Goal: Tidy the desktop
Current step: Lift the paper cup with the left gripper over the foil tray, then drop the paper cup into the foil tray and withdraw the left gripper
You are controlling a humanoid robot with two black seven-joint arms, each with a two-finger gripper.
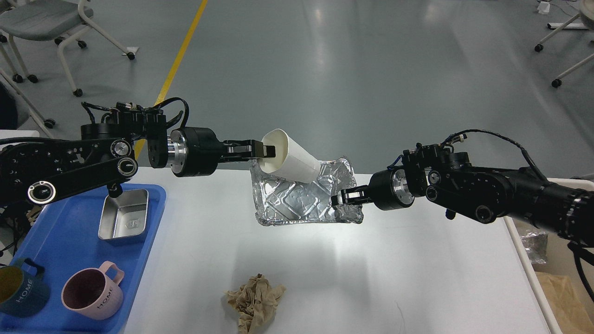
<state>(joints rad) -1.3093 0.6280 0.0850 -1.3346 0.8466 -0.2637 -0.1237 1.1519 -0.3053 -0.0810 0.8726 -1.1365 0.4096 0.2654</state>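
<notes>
The foil tray [301,204] is the landmark here: a crumpled, shiny aluminium container held up off the white bench [417,278], tilted so its open side faces the camera. It hangs above the far middle part of the bench, and its shadow falls on the surface below and nearer the camera.

The right gripper [341,198] meets the foil tray at its right edge, jaws closed on the crinkled rim there, and the arm stretches away to the right of the tray.

The left gripper [262,150] comes in from the left of the foil tray at its upper left corner. Its jaws pinch the rim of a white paper cup [290,162], one finger inside the mouth. The cup lies tilted, mouth to the left and base pointing right and down, over the upper part of the tray; whether it touches the foil cannot be told.

Left of the foil tray, a blue tray [69,241] rests on the bench and carries a small steel dish [124,215], a pink mug [90,293] and a dark teal mug [21,290]. Below the foil tray, near the front edge of the bench, lies a crumpled brown paper wad [255,301]. Far right of the tray, beyond the bench edge, a beige bin [557,283] shows.
</notes>
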